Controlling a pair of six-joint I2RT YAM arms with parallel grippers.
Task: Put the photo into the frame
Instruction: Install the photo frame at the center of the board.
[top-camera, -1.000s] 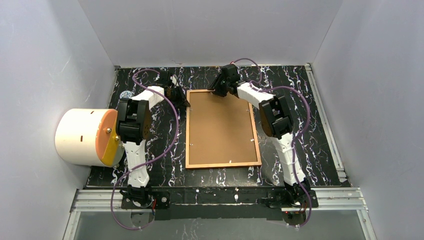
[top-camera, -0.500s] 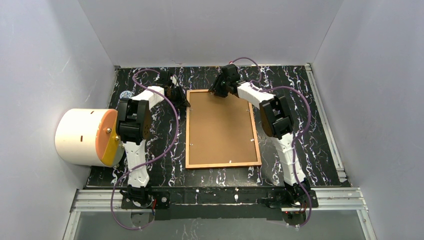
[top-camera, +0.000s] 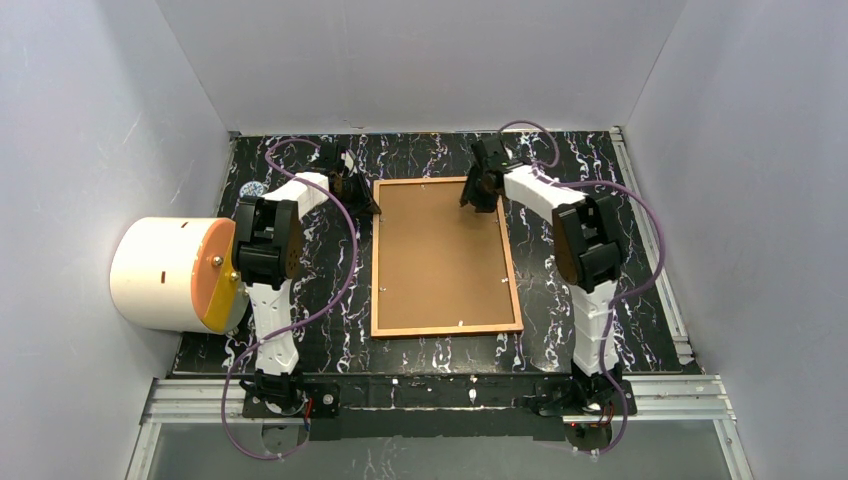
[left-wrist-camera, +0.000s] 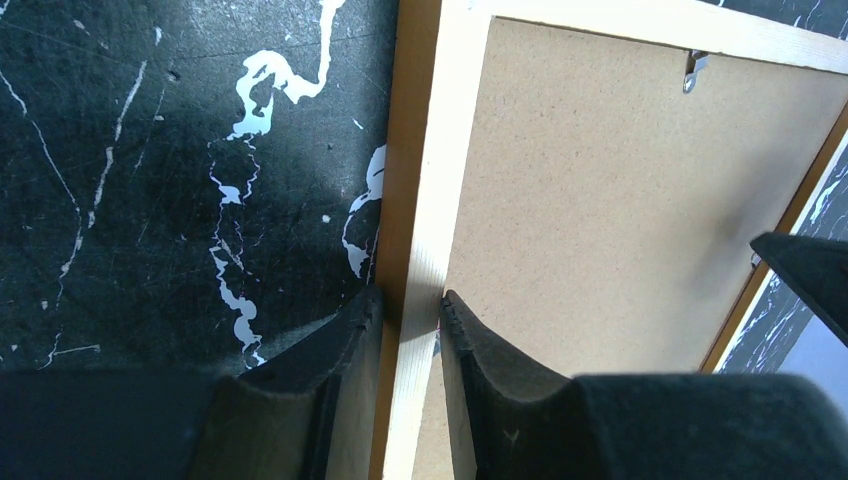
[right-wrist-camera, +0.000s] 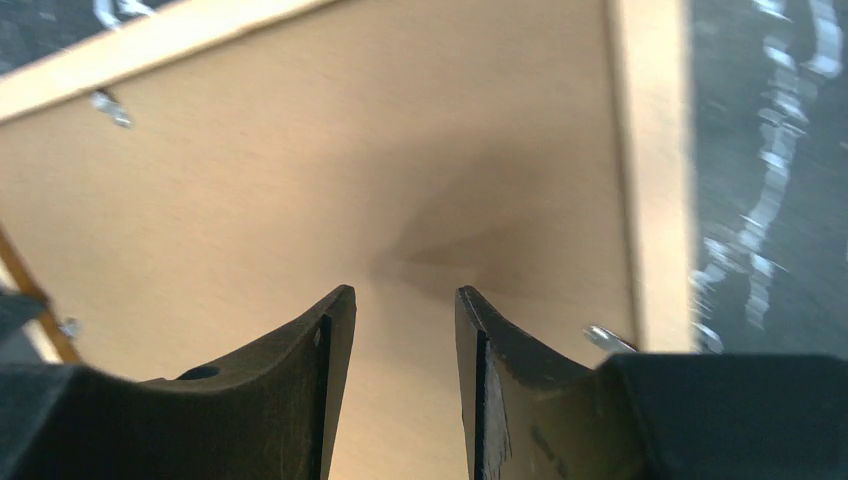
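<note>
The frame (top-camera: 446, 328) lies face down on the black marbled table, with a brown backing board (top-camera: 440, 255) filling it. The photo is hidden from every view. My left gripper (top-camera: 362, 200) is at the frame's far left corner. In the left wrist view it (left-wrist-camera: 411, 297) is shut on the frame's left rail (left-wrist-camera: 440, 200), one finger outside and one against the backing board (left-wrist-camera: 600, 200). My right gripper (top-camera: 478, 190) hangs over the far right part of the board. It (right-wrist-camera: 405, 292) is open, with only the bare board (right-wrist-camera: 300, 170) between its fingers.
A white drum with an orange face (top-camera: 170, 275) sits at the left wall beside the left arm. Small metal clips (left-wrist-camera: 692, 70) (right-wrist-camera: 108, 105) (right-wrist-camera: 608, 338) stick out along the frame's inner edge. Grey walls enclose the table, and a metal rail (top-camera: 440, 400) runs along the near edge.
The right gripper has moved to the right along the frame's far edge, from its middle toward the far right corner. The left arm and the frame have not moved.
</note>
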